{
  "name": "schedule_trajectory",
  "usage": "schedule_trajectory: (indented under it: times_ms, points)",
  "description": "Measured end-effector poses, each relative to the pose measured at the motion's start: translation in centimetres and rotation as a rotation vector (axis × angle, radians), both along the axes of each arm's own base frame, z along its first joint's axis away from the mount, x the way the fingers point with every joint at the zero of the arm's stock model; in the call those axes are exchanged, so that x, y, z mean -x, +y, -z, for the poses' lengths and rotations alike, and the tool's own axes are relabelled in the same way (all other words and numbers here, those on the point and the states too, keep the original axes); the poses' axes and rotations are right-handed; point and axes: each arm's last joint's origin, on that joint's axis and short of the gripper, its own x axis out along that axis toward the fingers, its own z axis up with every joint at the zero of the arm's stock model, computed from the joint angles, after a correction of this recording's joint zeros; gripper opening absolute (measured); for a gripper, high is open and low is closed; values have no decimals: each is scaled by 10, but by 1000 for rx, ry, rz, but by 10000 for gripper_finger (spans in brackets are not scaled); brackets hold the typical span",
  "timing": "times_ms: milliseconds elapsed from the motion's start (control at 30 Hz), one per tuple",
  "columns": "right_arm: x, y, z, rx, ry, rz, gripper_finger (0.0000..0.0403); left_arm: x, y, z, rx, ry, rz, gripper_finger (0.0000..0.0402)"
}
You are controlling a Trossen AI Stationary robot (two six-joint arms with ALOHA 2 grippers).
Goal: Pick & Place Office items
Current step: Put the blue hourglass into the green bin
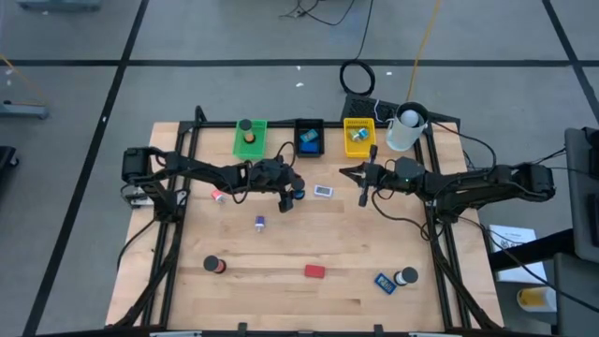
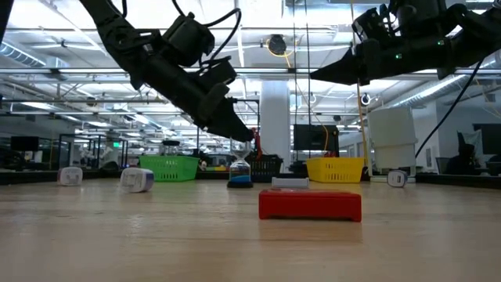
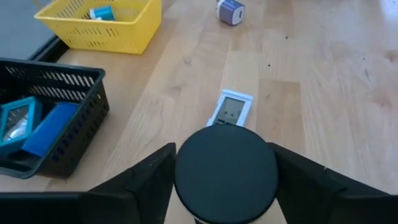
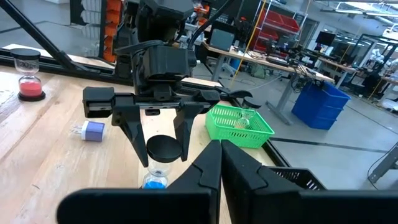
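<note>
Pale wood table (image 1: 281, 281) with visible grain and a smooth matt finish. Yellow basket (image 3: 118, 34) and black basket (image 3: 68, 93) of plastic mesh. Matt black round cap (image 3: 225, 174) between matt dark fingers (image 3: 143, 180).

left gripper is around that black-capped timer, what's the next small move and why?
Probably finish closing, then lift. The left gripper straddles the blue sand timer's black cap, fingers either side with slivers of gap, and the timer stands on the table.
</note>
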Motion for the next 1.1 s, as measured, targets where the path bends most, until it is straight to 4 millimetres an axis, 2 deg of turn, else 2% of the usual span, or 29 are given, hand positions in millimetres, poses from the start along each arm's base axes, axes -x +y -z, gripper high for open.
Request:
schedule_trajectory:
  times_ms: [133,367,533,733,900,1000,1100]
  points:
    - [0,0,0,0,0,0,1,0,0,0,2,-1,5,221]
    - [0,0,0,0,1,0,1,2,2,-1,-2,12,-11,227]
    - [0,0,0,0,1,0,1,10,4,-20,-25,-10,-37,229]
    - [0,0,0,0,1,0,1,38,15,-58,-62,-15,-132,220]
    - [0,0,0,0,1,0,1,70,31,-90,-111,-43,-263,237]
    - [0,0,0,0,0,0,1,88,45,-103,-127,-56,-348,232]
    - [0,0,0,-1,0,0,1,101,61,-105,-124,-40,-424,219]
